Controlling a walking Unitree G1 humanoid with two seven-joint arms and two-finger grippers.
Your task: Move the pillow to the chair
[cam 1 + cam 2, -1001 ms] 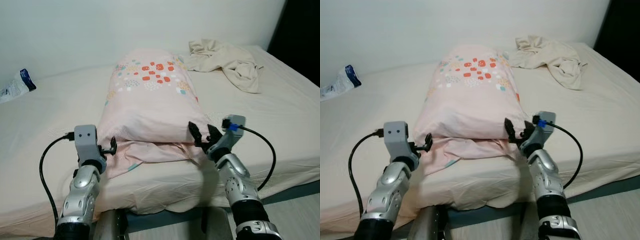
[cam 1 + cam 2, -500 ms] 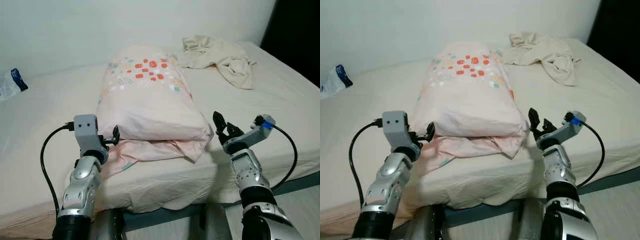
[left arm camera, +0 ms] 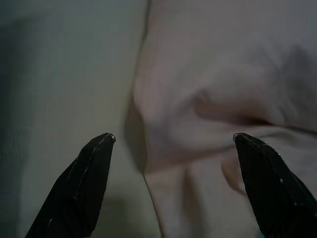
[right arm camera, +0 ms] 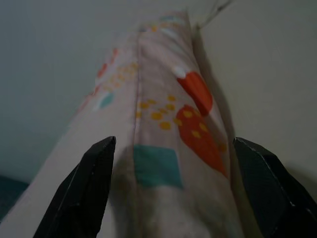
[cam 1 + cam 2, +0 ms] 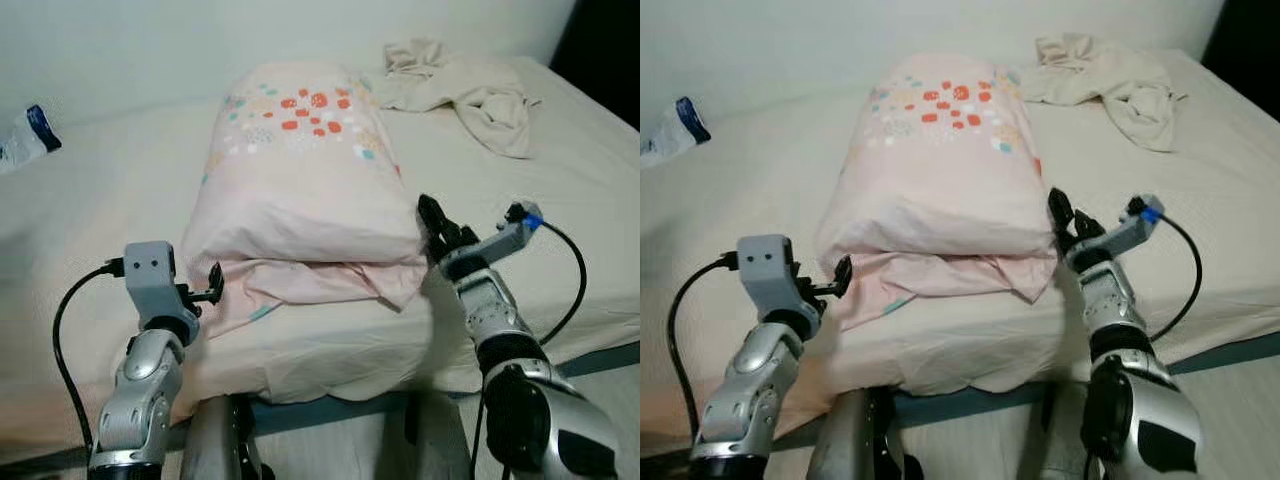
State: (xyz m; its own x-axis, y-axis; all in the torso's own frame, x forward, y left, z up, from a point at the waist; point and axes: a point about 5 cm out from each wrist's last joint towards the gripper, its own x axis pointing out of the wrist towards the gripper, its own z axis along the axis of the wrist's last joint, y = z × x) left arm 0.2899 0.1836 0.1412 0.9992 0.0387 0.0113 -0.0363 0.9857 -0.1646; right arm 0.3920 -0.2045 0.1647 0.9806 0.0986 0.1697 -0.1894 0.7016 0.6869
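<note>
Beige sheets cover the bed (image 5: 100,220) that runs up to a pale wall, and both of the robot's arms reach over its near edge. At the right side, the right tool (image 5: 435,228) has its two black fingers spread wide, poised right at the near right corner of the pink pillow (image 5: 305,170); in the right wrist view the pillow's seam with its red, yellow and teal print runs between the fingers (image 4: 81,196). At the left, the left tool (image 5: 212,284) sits just beside the pillow's near left corner, close to the loose flap of the pillowcase; its wrist view shows its fingers (image 3: 79,191) spread wide, one over the bare sheet and the other over pink fabric, with the corner of the pillow between them. Neither tool holds anything. The pillow lies lengthwise in the middle of the bed, its patterned end toward the wall. Beyond it, a crumpled beige cloth (image 5: 470,85) lies toward the far right, and a white-and-blue packet (image 5: 25,140) rests near the far left edge.
</note>
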